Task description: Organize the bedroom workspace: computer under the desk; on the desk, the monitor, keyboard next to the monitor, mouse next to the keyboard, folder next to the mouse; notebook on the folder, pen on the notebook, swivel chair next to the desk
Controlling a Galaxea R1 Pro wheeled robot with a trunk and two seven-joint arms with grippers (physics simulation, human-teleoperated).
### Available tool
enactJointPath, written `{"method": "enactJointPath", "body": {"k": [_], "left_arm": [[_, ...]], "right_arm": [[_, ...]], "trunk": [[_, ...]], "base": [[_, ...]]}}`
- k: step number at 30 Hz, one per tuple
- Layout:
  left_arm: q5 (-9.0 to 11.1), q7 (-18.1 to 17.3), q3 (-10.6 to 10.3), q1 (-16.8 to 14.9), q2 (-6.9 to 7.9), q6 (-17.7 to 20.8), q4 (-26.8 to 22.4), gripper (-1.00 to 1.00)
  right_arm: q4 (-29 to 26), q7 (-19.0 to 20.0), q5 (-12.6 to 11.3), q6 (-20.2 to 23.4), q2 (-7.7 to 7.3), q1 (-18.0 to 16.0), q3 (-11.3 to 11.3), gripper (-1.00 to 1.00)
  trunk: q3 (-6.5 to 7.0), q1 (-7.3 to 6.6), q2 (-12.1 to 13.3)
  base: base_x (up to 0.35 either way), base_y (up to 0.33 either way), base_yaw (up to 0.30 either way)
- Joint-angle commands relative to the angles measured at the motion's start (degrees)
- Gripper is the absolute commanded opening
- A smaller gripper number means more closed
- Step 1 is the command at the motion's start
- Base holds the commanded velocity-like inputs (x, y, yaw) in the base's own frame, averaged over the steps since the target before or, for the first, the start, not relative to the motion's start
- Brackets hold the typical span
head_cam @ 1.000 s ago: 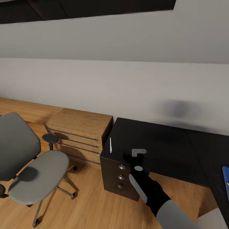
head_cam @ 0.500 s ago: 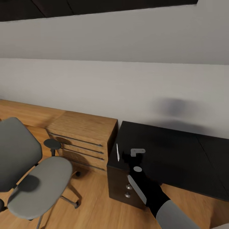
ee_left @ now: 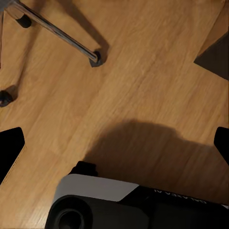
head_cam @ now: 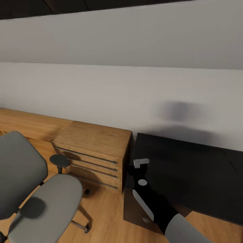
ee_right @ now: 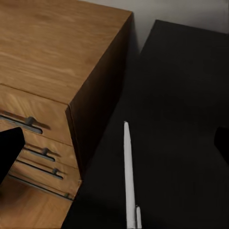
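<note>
Head view: the right claw hovers over the black counter edge, its opening unreadable; swivel chair at eight o'clock.

Left wrist view: wood floor, left claw spread wide, empty.

Right wrist view: pen lies on the counter beside the wooden dresser; claw open, empty.

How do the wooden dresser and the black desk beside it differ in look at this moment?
The wooden dresser is light, grained wood; the desk is glossy black. The dresser's drawers carry dark bar handles; a round silver knob shows on the desk's pedestal front below the right claw. The dresser's top is bare, while the pen lies on the desk's top near its edge. Both stand side by side against the pale wall on the wood floor.
</note>
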Motion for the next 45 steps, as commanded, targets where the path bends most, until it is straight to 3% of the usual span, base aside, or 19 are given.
{"method": "enactJointPath", "body": {"k": [1, 8, 20, 34, 45], "left_arm": [[0.61, 0.38, -0.37, -0.03, 0.09, -0.38, -0.08, 1.00], [0.61, 0.24, -0.38, -0.03, 0.07, -0.46, -0.23, 1.00], [0.69, 0.24, -0.36, -0.03, 0.25, -0.54, -7.66, 1.00], [0.69, 0.36, -0.38, -0.03, 0.21, -0.56, -8.09, 1.00], [0.69, 0.51, -0.38, -0.03, 0.18, -0.56, -8.01, 1.00]], "right_arm": [[-0.08, -0.44, -0.26, 0.30, -0.02, -0.06, 0.20, 1.00], [0.54, -0.42, -0.27, 0.30, 0.00, -0.03, 0.24, 1.00], [8.16, 2.34, -0.52, 0.60, 0.26, -0.16, -0.69, 1.00], [17.43, 4.83, -0.72, 0.59, 0.47, -0.80, -2.11, 1.00], [18.63, 5.27, -0.71, 0.48, 0.46, -0.90, -2.21, 1.00]], "trunk": [[-0.05, 0.03, -0.04], [-0.05, 0.03, -0.04], [-0.05, 0.03, -0.04], [-0.05, 0.03, -0.04], [-0.05, 0.03, -0.04]], "base": [[0.218, 0.195, 0.000], [0.105, 0.093, 0.000], [0.006, 0.006, 0.000], [0.000, 0.000, 0.000], [0.000, 0.000, 0.000]]}}
